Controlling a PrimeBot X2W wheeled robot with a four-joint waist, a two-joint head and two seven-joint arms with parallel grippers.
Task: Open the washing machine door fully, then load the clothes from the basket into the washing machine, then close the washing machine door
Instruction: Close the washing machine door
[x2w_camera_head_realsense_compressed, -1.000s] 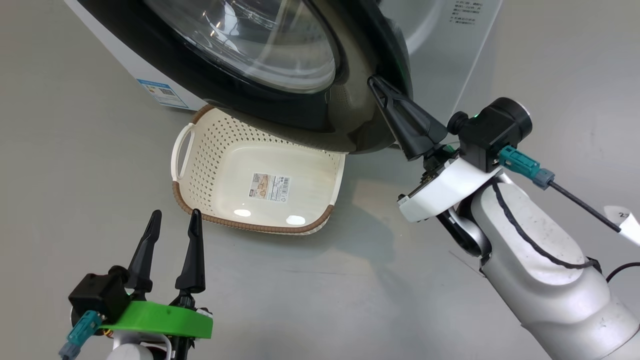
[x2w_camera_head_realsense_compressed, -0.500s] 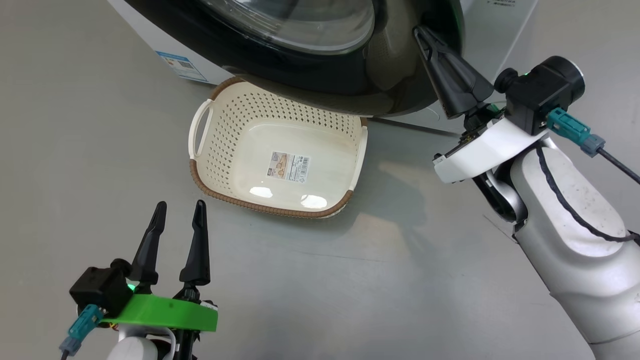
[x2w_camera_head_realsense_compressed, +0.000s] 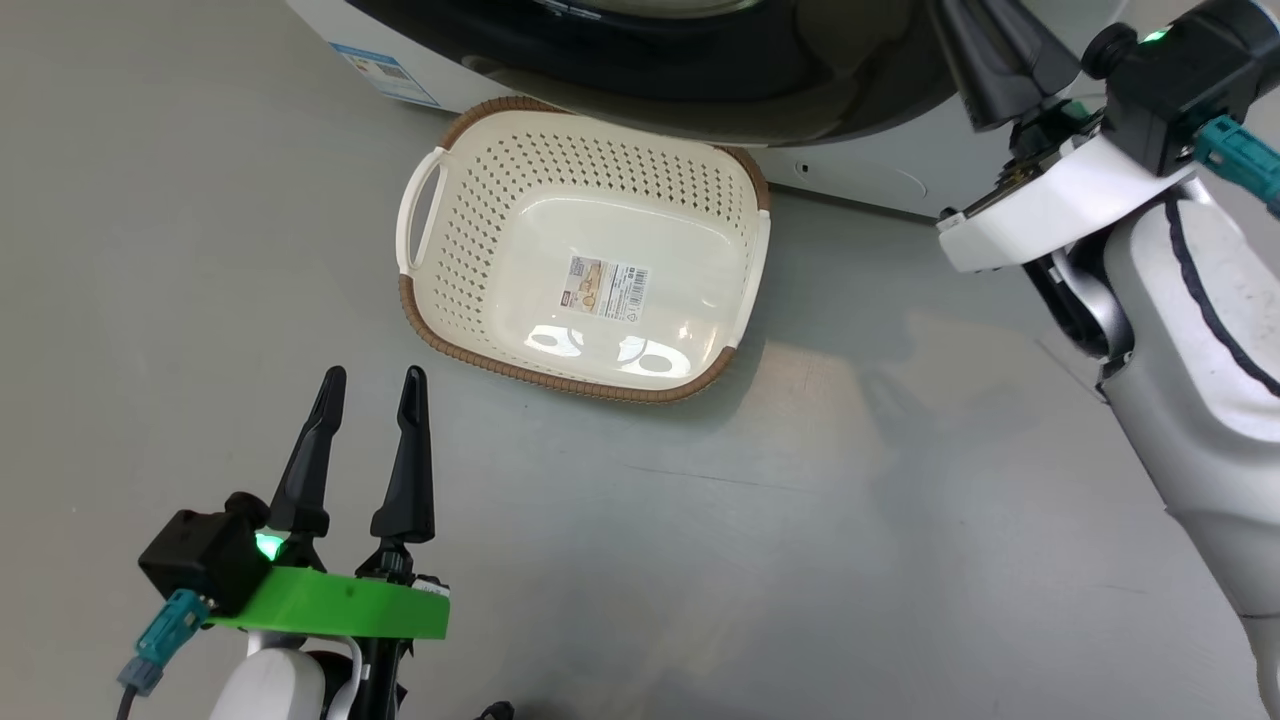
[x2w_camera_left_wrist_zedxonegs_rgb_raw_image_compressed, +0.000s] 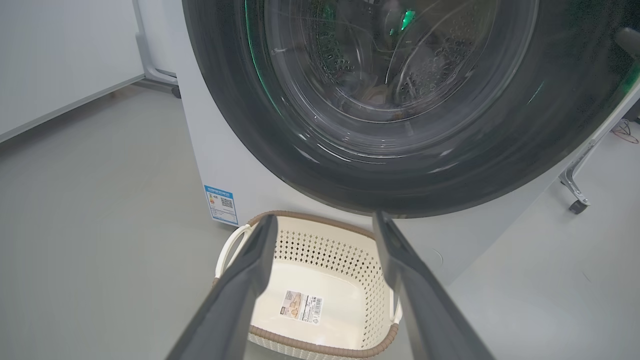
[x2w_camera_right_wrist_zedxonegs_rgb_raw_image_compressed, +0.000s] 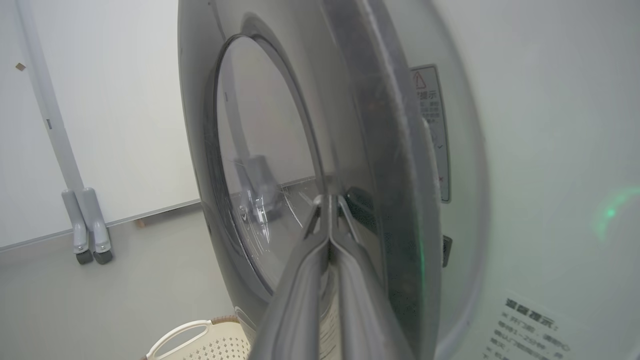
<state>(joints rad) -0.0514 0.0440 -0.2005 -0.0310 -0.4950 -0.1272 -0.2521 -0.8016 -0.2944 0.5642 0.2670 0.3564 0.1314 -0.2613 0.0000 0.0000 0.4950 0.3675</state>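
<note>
The cream perforated basket (x2w_camera_head_realsense_compressed: 470, 230) is seen on the grey floor (x2w_camera_head_realsense_compressed: 800, 520) at the foot of the white washing machine (x2w_camera_head_realsense_compressed: 860, 170), partly under the black-rimmed washing machine door (x2w_camera_head_realsense_compressed: 700, 70), with a label sticker (x2w_camera_head_realsense_compressed: 603, 288) shown on its bare bottom. The left gripper (x2w_camera_head_realsense_compressed: 374, 375) is held near the basket's brown-rimmed near side, its fingers (x2w_camera_head_realsense_compressed: 405, 470) spread apart with nothing between them. The fingers (x2w_camera_right_wrist_zedxonegs_rgb_raw_image_compressed: 300, 290) of the right gripper (x2w_camera_right_wrist_zedxonegs_rgb_raw_image_compressed: 328, 200) are pressed together, their tips set at the outer edge of the door's rim, though contact cannot be told.
</note>
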